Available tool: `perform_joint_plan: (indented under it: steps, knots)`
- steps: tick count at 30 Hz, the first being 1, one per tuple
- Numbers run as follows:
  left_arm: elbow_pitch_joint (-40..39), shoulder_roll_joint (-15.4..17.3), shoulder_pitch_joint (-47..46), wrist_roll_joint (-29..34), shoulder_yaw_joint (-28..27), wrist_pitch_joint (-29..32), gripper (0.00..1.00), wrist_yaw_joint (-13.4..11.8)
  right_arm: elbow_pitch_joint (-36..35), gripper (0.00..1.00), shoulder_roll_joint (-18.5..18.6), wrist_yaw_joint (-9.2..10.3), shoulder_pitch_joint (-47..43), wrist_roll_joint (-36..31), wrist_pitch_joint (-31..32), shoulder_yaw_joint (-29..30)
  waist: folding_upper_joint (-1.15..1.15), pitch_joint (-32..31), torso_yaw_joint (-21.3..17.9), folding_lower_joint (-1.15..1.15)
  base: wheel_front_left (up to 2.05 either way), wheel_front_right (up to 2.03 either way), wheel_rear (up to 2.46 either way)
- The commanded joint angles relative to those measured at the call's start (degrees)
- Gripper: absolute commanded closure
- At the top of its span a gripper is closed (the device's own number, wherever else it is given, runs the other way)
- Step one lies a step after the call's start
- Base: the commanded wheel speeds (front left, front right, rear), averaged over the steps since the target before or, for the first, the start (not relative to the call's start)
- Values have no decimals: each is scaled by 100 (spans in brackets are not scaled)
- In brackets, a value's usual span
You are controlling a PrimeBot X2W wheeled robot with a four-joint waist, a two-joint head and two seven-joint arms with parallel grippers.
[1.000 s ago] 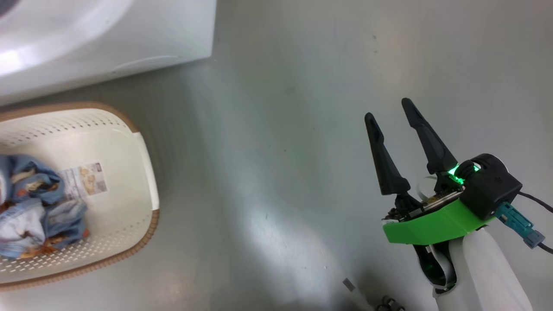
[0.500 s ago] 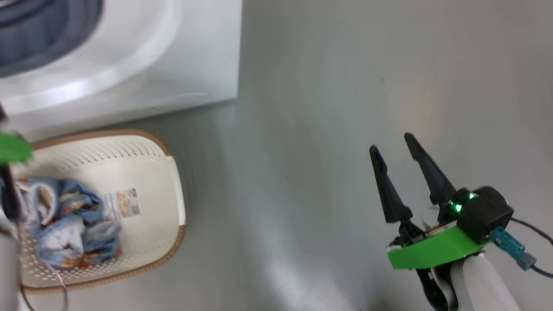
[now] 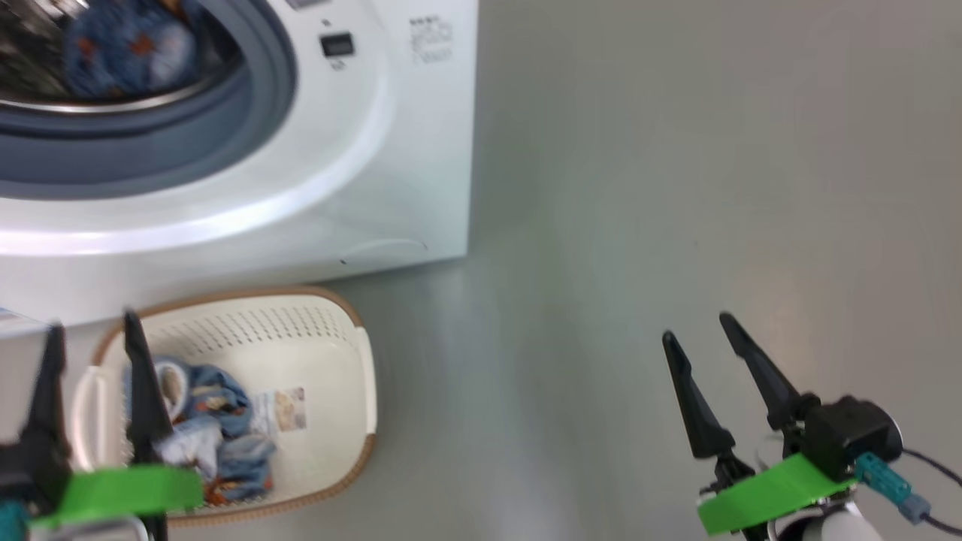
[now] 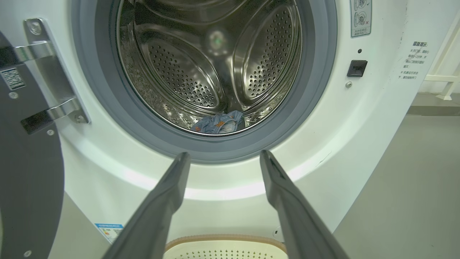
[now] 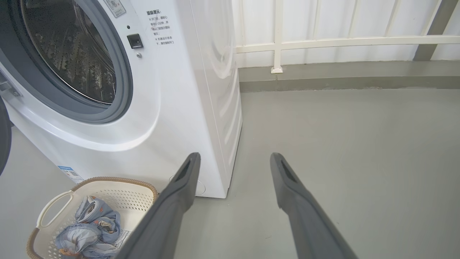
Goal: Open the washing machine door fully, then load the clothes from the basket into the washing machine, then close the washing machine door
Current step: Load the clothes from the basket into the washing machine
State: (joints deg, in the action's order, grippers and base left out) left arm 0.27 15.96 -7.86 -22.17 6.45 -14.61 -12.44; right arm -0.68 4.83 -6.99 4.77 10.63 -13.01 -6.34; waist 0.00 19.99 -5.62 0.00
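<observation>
I'm hovering my left gripper point(image 3: 92, 323), spread wide and empty, above the basket point(image 3: 353, 330) of clothes point(image 3: 218, 421); right gripper point(image 3: 697, 327) is gaping too.

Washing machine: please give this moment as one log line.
door: open; drum: blue garment inside; basket: clothes inside; left gripper: open, empty; right gripper: open, empty

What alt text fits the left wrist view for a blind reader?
The washing machine stands open, its steel drum holding one piece of blue printed clothes at the bottom. The left gripper points its two open dark fingers at it, with the door swung to the left and the basket rim just below.
</observation>
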Motion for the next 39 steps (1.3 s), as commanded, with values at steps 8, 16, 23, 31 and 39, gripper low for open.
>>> perform_joint_plan:
  steps: [8,16,23,31,39]
  knots:
    - [-523,28,946,87,15,152,0,-176,-329,0,47,-50,-529,-158,254,9,0,-1048,509,0,0,0,0]
    - [-558,-45,1427,55,334,279,0,-92,-498,0,-19,-50,-948,-227,485,115,0,-1660,700,0,0,0,0]
    - [-583,3,1669,26,419,389,0,-79,-606,0,-80,-50,-1195,-269,589,141,0,-1943,716,0,0,0,0]
    - [-585,11,1769,-38,456,429,0,-74,-699,0,-129,-50,-1358,-258,641,202,0,-2099,710,0,0,0,0]
    - [-560,32,1782,-73,458,406,0,-73,-750,0,-156,-50,-1410,-280,675,215,0,-2182,718,0,0,0,0]
